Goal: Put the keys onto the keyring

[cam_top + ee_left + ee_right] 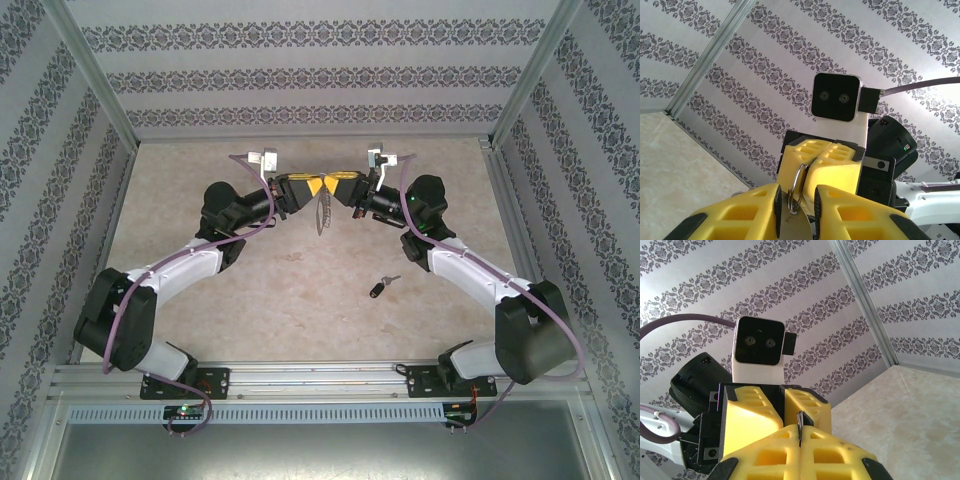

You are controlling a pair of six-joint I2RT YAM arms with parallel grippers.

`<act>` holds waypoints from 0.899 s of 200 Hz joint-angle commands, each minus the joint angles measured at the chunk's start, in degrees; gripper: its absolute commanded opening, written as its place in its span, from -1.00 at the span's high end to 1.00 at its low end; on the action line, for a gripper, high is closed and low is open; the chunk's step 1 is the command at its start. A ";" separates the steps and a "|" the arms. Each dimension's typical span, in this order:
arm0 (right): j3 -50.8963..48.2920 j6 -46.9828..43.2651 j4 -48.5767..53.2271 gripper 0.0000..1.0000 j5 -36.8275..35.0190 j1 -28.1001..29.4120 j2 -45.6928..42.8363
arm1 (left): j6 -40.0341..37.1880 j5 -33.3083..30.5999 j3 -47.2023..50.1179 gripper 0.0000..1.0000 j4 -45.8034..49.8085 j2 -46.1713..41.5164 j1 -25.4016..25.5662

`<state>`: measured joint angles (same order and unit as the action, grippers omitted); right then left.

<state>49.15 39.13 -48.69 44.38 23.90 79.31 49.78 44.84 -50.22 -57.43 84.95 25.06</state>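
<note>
Above the table's (250, 290) far middle, the keyring (796, 180) is being pinched by the right gripper (799, 440), its chain (321, 215) dangling. It is being flanked by the narrowly parted left gripper (797, 202), though contact cannot be told. The key (383, 287) is lying well apart on the table.

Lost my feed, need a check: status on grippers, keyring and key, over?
Right gripper shut on keyring, mid-air. Left gripper around it, grip unclear. Key on table. Nothing blocking.

a small black-headed key (383, 287) lies on the beige table (250, 300).
</note>
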 commanded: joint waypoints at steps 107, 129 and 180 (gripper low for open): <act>1.74 0.35 -2.42 1.00 1.62 0.67 0.43 | -0.81 1.64 -3.11 1.00 -2.04 2.24 0.03; 1.38 0.59 -2.07 0.98 1.34 0.15 -0.10 | -2.63 2.03 -2.78 1.00 -0.93 1.69 -0.01; -2.21 2.07 -0.53 0.15 -1.98 -3.75 -3.53 | -15.85 0.36 -3.12 1.00 15.10 -3.45 -0.01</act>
<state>48.82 40.38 -48.10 44.07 22.41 79.07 43.33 45.19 -51.03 -51.57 85.52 25.02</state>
